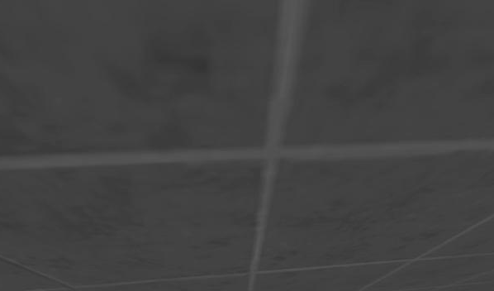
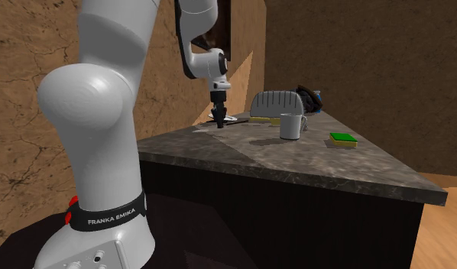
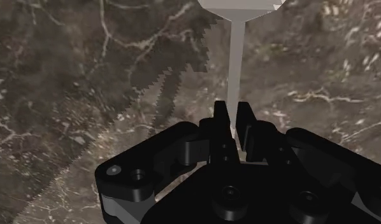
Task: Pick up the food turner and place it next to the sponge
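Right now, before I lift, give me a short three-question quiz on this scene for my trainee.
1. True or false: the gripper is shut on the food turner by its handle.
2. In the second exterior view, what stands on the counter between gripper and sponge? A) mug B) bottle C) plate
3. Fill in: the sponge's top is ___.
Key: 1 true; 2 A; 3 green.

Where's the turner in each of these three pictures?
Shoulder view: grey tiles with pale seams.
Second exterior view: the turner lies on the counter, under the gripper, left of the picture's centre.
Wrist view: its pale handle runs out from between the gripper's fingers, which clasp it.
Shared landmark: the dark marbled counter under the turner.
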Robot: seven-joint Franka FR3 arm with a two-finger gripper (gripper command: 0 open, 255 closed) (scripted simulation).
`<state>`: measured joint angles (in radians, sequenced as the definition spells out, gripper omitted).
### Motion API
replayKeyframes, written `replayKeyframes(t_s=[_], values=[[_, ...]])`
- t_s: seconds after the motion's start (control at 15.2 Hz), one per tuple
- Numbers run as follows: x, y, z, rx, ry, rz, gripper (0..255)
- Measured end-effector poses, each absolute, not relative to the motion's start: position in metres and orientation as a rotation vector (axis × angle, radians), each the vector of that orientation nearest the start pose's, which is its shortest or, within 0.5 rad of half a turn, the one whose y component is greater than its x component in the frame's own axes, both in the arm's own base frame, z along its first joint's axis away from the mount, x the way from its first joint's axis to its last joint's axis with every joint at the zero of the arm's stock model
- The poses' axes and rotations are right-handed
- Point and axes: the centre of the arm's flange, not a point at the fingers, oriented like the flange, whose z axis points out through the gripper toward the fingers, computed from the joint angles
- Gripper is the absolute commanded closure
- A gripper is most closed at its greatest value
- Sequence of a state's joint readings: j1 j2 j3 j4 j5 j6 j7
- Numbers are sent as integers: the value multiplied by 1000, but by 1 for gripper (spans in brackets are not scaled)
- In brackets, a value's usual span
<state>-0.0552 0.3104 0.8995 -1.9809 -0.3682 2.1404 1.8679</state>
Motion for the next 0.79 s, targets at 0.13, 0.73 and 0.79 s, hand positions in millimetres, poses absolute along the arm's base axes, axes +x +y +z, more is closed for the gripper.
replayKeyframes(t_s=[0.13, 0.73, 0.79], values=[[419, 417, 374, -2891, 1293, -97, 255], [421, 417, 423, -2891, 1293, -97, 255], [421, 417, 427, -2891, 1293, -97, 255]])
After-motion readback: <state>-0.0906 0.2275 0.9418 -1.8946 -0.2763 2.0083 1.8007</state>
